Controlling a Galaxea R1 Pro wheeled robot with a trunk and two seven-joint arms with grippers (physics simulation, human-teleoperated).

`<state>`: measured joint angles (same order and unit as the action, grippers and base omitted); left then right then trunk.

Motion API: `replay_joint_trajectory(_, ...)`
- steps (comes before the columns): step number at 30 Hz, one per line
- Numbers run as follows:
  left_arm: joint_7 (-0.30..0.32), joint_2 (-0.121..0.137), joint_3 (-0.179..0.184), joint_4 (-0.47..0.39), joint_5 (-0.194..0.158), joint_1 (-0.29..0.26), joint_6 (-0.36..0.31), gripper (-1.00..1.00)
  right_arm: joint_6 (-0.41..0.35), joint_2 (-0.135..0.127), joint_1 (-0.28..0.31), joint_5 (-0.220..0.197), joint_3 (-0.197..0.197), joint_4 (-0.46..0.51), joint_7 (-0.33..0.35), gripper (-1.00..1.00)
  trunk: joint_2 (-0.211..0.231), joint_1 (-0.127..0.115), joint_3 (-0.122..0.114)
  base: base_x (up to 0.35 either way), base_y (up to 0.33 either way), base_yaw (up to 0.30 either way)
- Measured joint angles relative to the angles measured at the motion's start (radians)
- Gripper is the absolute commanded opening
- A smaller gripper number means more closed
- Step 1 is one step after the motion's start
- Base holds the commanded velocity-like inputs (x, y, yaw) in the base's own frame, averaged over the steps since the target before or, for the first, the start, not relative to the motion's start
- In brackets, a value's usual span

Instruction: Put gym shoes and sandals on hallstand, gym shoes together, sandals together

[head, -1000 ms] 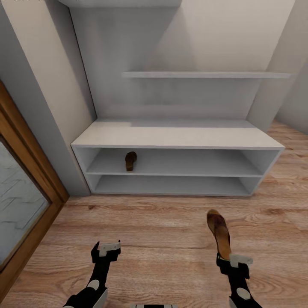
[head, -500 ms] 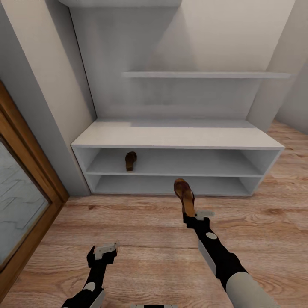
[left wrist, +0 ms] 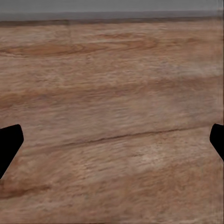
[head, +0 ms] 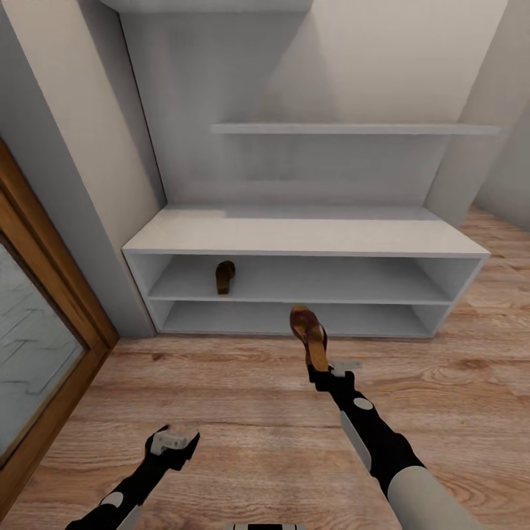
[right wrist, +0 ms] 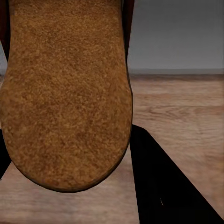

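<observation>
A flat brown sandal [head: 309, 335] with a grainy tan footbed is pinched at its heel by the right gripper [head: 328, 370], toe pointing to 12 o'clock at the white hallstand [head: 305, 237]. Its twin [head: 224, 277] lies on the upper shelf at 11 o'clock. The left gripper [head: 174, 444] hangs spread wide, empty, above bare wood-grain floor [head: 243, 412].

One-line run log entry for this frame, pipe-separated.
right gripper: shut on sandal, held off floor before hallstand | other sandal: on upper shelf tier, left | left gripper: jaws open, empty, low over floor
</observation>
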<state>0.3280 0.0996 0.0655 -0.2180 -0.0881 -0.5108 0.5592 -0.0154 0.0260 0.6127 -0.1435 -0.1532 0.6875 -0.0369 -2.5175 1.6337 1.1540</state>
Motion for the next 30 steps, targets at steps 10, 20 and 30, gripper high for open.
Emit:
replay_joint_trajectory(10,0.252,0.031,0.0,-0.004,0.0,0.0,-0.002,1.0,-0.002,0.02,0.014,-0.003,-0.001,0.004,0.053,-1.0,0.0,0.0,0.0,0.0,0.0,0.0)
replay_joint_trajectory(20,0.262,0.034,-0.002,-0.004,-0.001,0.0,-0.002,1.0,-0.003,0.061,0.034,-0.002,-0.001,0.028,0.063,-1.0,0.0,0.0,0.0,0.0,0.0,0.0)
replay_joint_trajectory(30,0.257,0.034,-0.003,-0.004,-0.002,0.0,-0.004,1.0,-0.024,0.066,0.038,0.0,-0.164,0.075,-0.245,-1.0,0.0,0.0,0.0,0.0,0.0,0.0)
